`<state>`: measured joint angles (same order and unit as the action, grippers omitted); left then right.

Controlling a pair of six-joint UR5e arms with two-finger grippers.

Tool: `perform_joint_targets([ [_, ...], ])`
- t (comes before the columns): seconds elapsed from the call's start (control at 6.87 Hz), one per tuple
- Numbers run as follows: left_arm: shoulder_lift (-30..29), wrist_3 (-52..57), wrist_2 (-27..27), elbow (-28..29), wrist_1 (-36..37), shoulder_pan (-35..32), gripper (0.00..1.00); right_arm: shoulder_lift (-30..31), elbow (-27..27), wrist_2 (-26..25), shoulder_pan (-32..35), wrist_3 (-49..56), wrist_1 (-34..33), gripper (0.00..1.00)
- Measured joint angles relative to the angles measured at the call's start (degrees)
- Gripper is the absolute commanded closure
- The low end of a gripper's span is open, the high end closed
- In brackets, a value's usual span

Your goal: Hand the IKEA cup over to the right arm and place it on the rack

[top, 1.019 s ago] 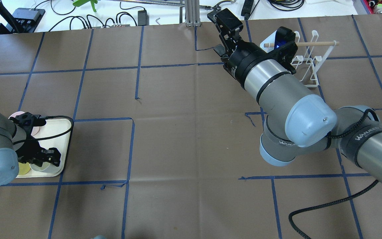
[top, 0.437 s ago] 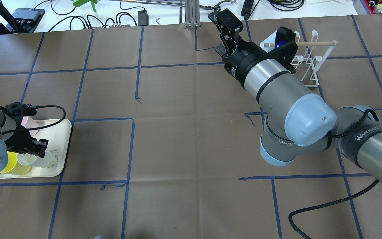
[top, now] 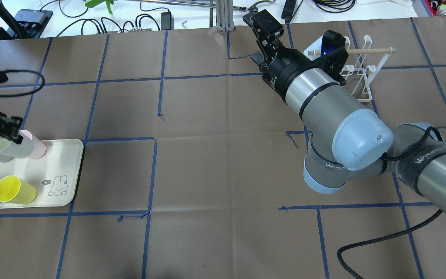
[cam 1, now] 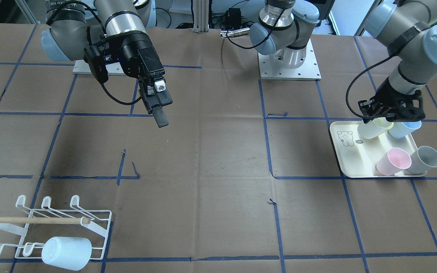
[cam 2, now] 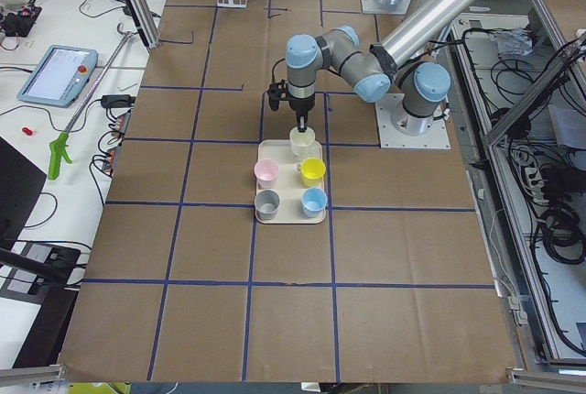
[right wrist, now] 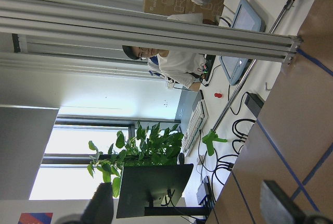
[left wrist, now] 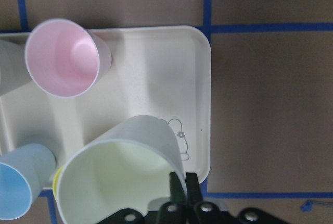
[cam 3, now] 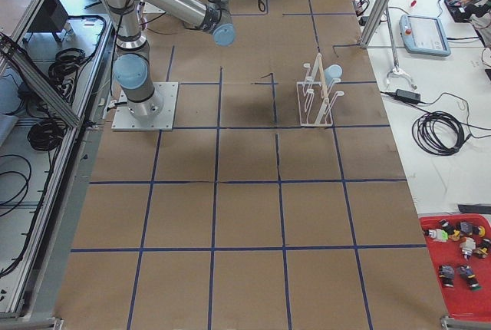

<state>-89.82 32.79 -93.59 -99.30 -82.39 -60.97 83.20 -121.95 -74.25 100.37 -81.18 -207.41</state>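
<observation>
My left gripper (cam 1: 382, 116) is shut on the rim of a cream cup (cam 1: 371, 129) and holds it tilted above the cream tray (cam 1: 349, 161). The left wrist view shows the fingers (left wrist: 177, 185) pinching the cup's (left wrist: 117, 182) wall. In the overhead view the left gripper (top: 6, 131) holds the cup (top: 4, 149) over the tray's far end. My right gripper (top: 253, 38) is open and empty, raised over the far middle of the table, left of the white wire rack (top: 362, 75). The rack (cam 1: 57, 223) holds a pale blue cup (cam 1: 66, 248).
Pink (cam 1: 393, 161), grey (cam 1: 425, 159), blue (cam 1: 404, 129) and yellow (top: 14, 190) cups stand on the tray (top: 66, 170). Cables and gear lie beyond the table's far edge (top: 91, 19). The right arm's elbow (top: 358, 139) hangs over the table's right half.
My left gripper has risen from the tray with the cream cup in it, so the yellow and blue cups now show. The right arm has not moved.
</observation>
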Motion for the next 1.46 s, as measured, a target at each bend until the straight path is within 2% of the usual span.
perform_joint_targets([
  [0.15,-2.7,-0.3,0.1,10.0,-7.5,-3.5,1.00,0.0,0.4,-0.1,0.0,-0.1,-0.3,0.00],
  [0.29,-5.9,-0.5,1.1,18.3,-12.0,-7.4,1.00,0.0,0.8,-0.1,0.0,-0.4,-0.3,0.00],
  [0.44,-8.3,-0.9,4.4,23.8,-13.6,-11.2,1.00,0.0,1.0,-0.1,0.0,-0.6,-0.2,0.00],
  [0.58,-9.6,-2.1,10.4,26.3,-14.0,-13.8,1.00,-0.1,1.1,-0.2,0.0,-0.6,-0.1,0.00],
  [0.87,-9.8,-4.1,27.9,24.9,-9.2,-16.4,1.00,-0.1,1.0,-0.3,0.0,-0.1,0.2,0.00],
  [1.02,-9.6,-4.3,34.6,21.3,-2.4,-17.3,1.00,-0.1,0.9,-0.2,0.0,0.0,0.3,0.00],
  [1.31,-9.3,-5.4,45.2,11.0,19.7,-19.0,1.00,-0.2,0.8,-0.2,0.0,0.1,0.3,0.00],
  [1.46,-9.3,-7.1,48.2,6.2,31.8,-20.0,1.00,-0.1,0.7,-0.2,0.0,0.1,0.3,0.00],
])
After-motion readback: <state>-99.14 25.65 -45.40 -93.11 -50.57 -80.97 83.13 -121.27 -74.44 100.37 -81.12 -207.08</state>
